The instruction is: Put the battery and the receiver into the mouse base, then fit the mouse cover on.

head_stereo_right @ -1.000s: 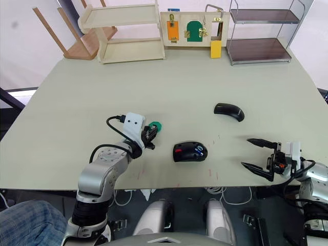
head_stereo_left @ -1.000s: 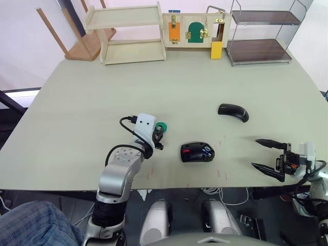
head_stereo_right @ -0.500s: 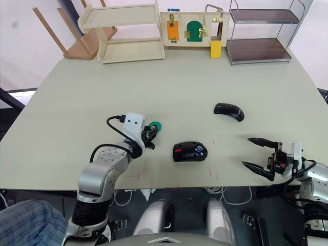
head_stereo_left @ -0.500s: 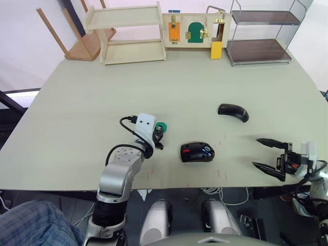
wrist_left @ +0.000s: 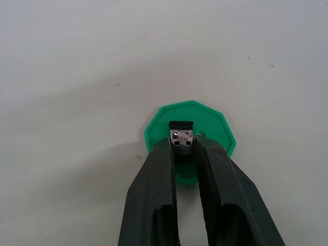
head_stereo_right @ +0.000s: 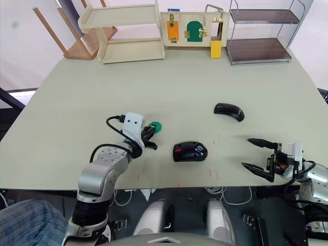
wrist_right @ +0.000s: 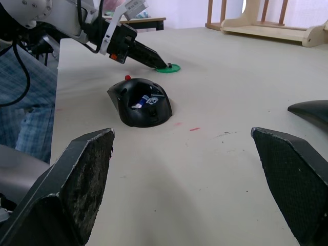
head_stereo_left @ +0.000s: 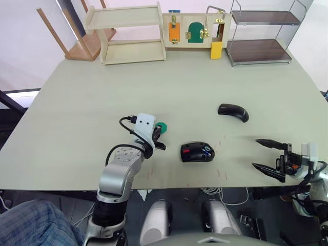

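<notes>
The left gripper [wrist_left: 184, 148] pinches the tiny receiver [wrist_left: 181, 134] over the green disc [wrist_left: 215, 128], near the front edge of the table [head_stereo_left: 77, 102]. The battery [wrist_right: 143, 99] looks already tucked in the mouse base [head_stereo_left: 197, 152], though it is small to see. So the receiver step is in hand. Next it must go gently into the base. The right gripper [head_stereo_left: 270, 154] waits wide open by the front right corner. The mouse cover [head_stereo_left: 233, 111] lies further back.

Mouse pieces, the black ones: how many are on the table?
2. The mouse base sits near the table's front edge with the battery inside. The mouse cover lies apart, farther back and to the right.
</notes>
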`<act>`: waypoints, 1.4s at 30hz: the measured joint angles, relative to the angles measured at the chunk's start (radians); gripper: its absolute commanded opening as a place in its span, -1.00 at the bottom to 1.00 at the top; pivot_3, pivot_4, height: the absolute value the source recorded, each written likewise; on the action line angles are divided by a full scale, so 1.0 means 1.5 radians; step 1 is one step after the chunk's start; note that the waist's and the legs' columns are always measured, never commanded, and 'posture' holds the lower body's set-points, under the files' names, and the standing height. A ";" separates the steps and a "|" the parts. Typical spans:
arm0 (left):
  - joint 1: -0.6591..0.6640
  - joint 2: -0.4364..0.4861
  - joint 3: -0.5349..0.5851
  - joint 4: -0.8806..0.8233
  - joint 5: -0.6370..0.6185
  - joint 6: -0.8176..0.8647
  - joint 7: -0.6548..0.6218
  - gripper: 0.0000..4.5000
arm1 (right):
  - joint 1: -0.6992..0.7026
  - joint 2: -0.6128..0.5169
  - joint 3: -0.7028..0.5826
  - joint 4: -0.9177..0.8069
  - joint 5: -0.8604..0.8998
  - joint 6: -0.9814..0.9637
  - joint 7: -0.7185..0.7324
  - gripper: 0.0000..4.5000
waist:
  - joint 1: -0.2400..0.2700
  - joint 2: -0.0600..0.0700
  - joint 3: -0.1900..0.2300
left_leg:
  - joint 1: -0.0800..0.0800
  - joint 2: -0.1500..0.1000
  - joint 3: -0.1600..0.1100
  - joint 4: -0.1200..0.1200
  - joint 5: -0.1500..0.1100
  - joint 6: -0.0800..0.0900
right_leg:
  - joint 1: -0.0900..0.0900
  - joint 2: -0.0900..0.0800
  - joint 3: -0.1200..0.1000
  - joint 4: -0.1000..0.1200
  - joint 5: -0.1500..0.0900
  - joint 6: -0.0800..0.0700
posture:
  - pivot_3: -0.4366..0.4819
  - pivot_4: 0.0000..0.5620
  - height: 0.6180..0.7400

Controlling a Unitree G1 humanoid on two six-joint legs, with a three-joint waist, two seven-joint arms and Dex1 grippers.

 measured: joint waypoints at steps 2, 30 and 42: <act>0.000 0.002 0.000 0.000 0.000 -0.001 -0.001 -0.97 | 0.000 -0.003 0.004 0.000 0.005 0.000 0.000 1.00 | 0.000 0.000 0.000 | 0.000 0.000 0.000 0.000 0.000 0.000 | 0.000 0.000 0.000 0.000 0.000 0.000 | -0.05 -0.47 1.00; -0.107 0.274 -0.031 0.090 -0.125 -0.236 -0.491 -0.97 | 0.021 -0.022 0.003 -0.158 0.002 0.162 -0.095 1.00 | 0.000 0.000 0.000 | 0.000 0.000 0.002 0.000 0.000 0.000 | -0.001 0.000 0.000 0.000 0.000 0.000 | -0.05 -0.47 1.00; -0.277 0.246 -0.145 0.300 -0.089 -0.429 -0.710 -0.97 | 0.006 -0.025 0.016 -0.393 -0.003 0.460 -0.365 1.00 | 0.004 0.000 0.000 | -0.011 0.000 0.004 0.002 0.000 0.000 | -0.010 0.000 0.000 0.001 0.002 0.003 | -0.05 -0.47 1.00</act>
